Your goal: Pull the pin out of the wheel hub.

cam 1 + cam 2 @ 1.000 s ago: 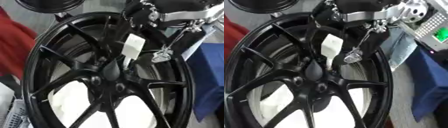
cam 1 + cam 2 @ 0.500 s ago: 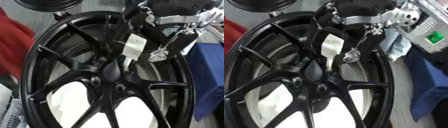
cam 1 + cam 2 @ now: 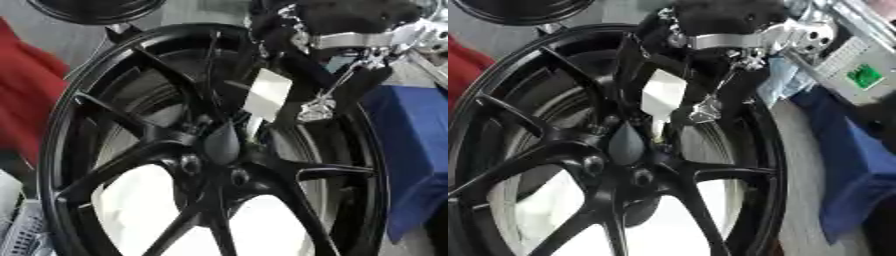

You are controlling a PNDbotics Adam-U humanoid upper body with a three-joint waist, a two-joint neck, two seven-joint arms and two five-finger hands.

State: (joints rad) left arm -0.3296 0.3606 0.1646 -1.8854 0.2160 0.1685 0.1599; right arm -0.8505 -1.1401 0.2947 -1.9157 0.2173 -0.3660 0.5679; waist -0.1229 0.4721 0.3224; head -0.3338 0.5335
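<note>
Pin visible at black multi-spoke alloy wheel hub point(image 3: 223, 150); likely small, stiff, slippery. Right hand point(image 3: 710, 55) above it, finger state unclear.

The wheel hub point(image 3: 219, 150) is glossy black all over, spokes and rim alike. Above its centre, the right hand point(image 3: 710, 30) is black with silver joints, and a white pin stands in the hub below it. Right of the wheel hub lies blue cloth point(image 3: 416, 150); left of it, red fabric point(image 3: 22, 100).
</note>
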